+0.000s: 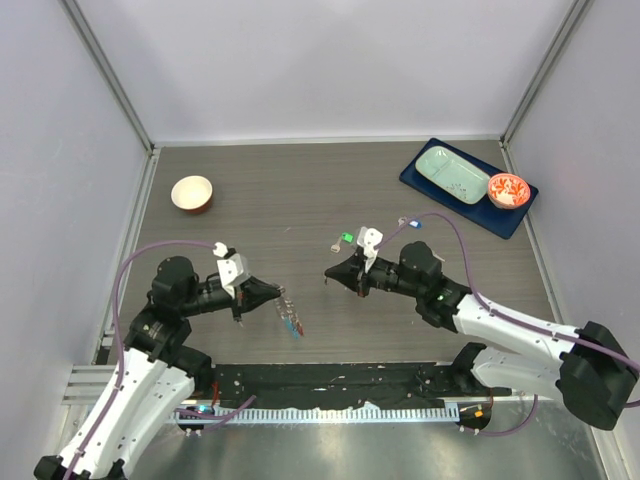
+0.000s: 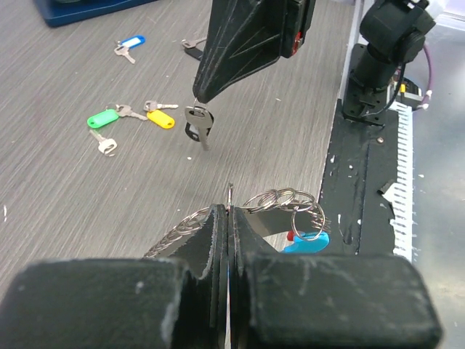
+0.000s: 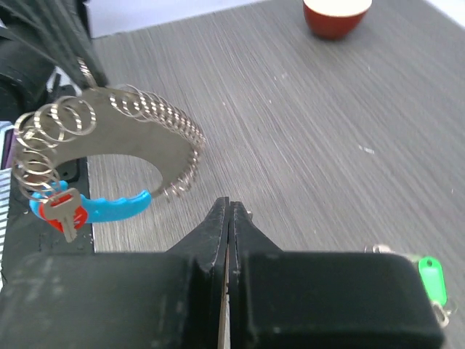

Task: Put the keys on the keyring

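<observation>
The right fingers [image 2: 221, 69] barely pinch a black-headed key [image 2: 197, 128] just ahead of the left fingers [image 2: 216, 236], clamped on the keyring [image 2: 280, 198], so brushing against it could twist the key loose.

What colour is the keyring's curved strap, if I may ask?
The strap is bright blue, clearest in right wrist view.
</observation>
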Tool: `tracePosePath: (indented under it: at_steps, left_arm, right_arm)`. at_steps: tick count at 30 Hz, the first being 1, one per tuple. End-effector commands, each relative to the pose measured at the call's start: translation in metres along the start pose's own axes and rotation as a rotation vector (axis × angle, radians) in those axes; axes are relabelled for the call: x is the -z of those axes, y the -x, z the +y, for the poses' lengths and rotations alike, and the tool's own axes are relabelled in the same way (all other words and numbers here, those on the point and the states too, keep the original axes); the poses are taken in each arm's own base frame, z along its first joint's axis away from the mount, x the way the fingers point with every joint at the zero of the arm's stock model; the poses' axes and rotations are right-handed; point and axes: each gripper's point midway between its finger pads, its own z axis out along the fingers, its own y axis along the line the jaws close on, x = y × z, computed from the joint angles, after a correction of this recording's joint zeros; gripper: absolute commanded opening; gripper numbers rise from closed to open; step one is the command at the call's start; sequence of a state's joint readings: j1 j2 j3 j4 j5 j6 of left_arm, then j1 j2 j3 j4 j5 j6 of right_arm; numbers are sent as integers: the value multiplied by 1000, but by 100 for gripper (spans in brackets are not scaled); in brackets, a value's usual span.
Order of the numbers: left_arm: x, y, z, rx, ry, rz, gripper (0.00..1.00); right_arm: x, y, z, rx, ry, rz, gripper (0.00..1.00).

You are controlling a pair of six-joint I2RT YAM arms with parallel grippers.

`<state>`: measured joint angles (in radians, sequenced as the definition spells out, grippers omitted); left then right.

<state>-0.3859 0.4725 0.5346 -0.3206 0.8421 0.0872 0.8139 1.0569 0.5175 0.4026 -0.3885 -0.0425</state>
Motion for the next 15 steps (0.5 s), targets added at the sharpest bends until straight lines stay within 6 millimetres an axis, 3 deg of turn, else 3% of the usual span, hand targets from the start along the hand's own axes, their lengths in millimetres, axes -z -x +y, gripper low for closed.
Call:
tracePosePath:
  at_steps: [1,6,15]
  left_arm:
    - [-3,41,-5,-117,-74,-75,0]
    - [-16,36,-1,-87,-132,9,0]
    - [-37,27,-2,-128,-225,158,0]
  right_arm:
    - [4,41,21,113,97,-171,1]
    - [10,49,35,153,121,-211,1]
    - [19,51,40,185,115,-245,1]
